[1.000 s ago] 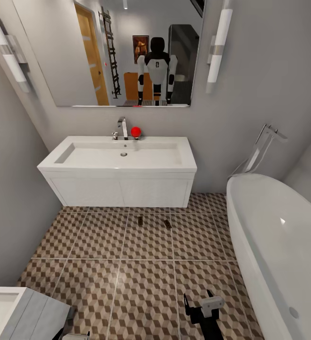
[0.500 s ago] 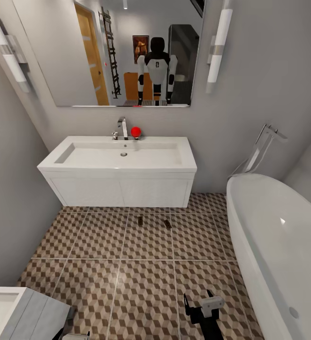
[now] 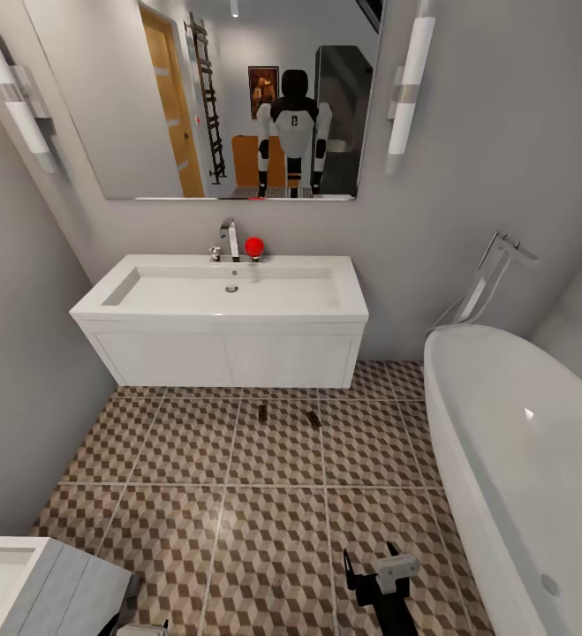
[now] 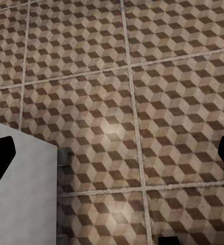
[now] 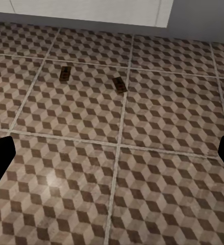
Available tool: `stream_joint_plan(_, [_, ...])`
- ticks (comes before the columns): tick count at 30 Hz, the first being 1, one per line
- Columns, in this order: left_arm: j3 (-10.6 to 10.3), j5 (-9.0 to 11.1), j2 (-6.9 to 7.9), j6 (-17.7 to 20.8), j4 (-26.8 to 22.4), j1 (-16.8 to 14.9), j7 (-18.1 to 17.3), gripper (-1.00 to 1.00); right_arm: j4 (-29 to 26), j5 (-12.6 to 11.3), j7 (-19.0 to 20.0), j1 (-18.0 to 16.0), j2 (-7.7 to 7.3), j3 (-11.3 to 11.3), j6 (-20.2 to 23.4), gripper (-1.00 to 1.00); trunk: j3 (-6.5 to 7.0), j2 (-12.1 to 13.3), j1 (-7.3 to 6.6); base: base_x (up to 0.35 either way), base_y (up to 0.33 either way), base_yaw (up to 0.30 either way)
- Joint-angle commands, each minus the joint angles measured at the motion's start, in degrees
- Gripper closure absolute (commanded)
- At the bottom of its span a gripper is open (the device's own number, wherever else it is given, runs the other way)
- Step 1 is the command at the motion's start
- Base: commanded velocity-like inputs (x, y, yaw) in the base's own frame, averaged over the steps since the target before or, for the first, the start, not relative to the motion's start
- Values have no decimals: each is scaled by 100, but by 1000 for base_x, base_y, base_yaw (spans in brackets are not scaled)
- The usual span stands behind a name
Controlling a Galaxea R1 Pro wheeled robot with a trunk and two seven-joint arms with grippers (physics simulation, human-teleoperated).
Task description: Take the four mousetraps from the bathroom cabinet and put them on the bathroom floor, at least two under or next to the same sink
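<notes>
From my head, two mousetraps [image 3: 262, 412] [image 3: 313, 419] lie on the bathroom floor [image 3: 273, 530] just before the bathroom sink [image 3: 224, 296] at twelve o'clock — I judge two remain. My right wrist shows them as small flat brown slabs; right claw [image 5: 112, 153] spread wide, empty. Left claw [image 4: 112, 153] likewise — open over bare tiles.

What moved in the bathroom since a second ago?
Nothing visibly moved. The two mousetraps lie where they were on the bathroom floor, just in front of the bathroom sink. The right pincer hangs low over the tiles as before, open and empty, and the bathtub and mirror look the same.
</notes>
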Motion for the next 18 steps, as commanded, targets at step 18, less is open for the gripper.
stream_joint_plan(18, [-55, -4, -68, -21, 13, -6, 28, -100, 6, 13, -39, -4, 48, 49, -10, -100, -10, -10, 3, 0, 0, 0])
